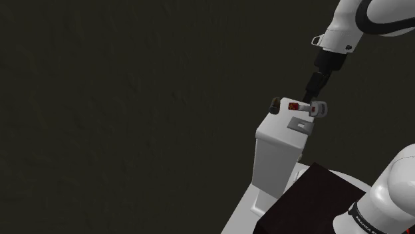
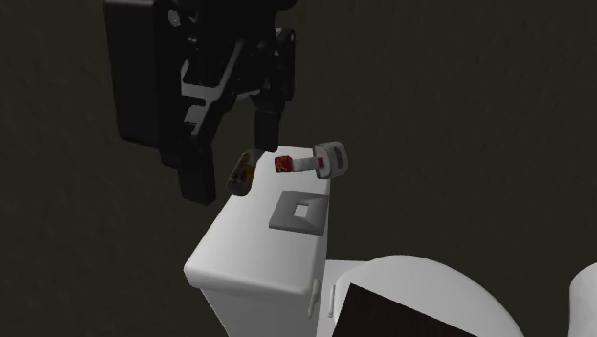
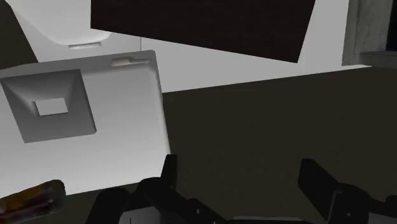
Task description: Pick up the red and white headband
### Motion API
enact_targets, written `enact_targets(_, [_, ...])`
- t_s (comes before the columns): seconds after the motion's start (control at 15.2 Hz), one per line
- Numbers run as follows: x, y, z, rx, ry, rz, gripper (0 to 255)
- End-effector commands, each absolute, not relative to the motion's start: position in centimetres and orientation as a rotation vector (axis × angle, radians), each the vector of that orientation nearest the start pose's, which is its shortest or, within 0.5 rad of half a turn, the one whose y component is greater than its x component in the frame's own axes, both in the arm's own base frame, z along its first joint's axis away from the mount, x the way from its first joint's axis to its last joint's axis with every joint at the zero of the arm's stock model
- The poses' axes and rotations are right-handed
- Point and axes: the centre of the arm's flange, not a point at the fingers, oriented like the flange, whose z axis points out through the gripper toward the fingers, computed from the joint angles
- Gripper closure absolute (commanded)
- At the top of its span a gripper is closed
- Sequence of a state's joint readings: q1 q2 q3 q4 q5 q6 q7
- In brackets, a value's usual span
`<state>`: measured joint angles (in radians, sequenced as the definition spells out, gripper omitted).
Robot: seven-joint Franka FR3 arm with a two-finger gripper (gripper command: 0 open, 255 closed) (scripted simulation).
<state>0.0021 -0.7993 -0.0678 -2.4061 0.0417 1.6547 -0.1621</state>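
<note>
With its jaws spread, the gripper (image 3: pixel 242 167) hangs by the white tank (image 2: pixel 249 258), on whose lid edge the red and white headband (image 2: pixel 320 161) lies beside a brown bottle (image 2: pixel 241 172), while the arm (image 1: pixel 392 189) bears the lettering "FRANKA".

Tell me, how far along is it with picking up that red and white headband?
Looks done: only part of the approach. The claw hangs off to the side, still away from the headband, which lies on top of the white tank beside a small brown thing. In hand: lining up, with the fingers apart and holding nothing. Left: lower, close on the headband and lift it.
</note>
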Motion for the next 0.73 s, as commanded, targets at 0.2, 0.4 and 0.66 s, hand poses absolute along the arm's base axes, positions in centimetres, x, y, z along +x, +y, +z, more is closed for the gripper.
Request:
enact_targets(0.2, [32.4,-6.1,56.6,-3.026,-0.163,-0.083,0])
enact_targets(0.4, [33.8,-10.0,55.3,-3.001,-0.153,-0.080,0])
enact_targets(0.66, [35.6,-15.1,53.3,-2.969,-0.141,-0.077,0])
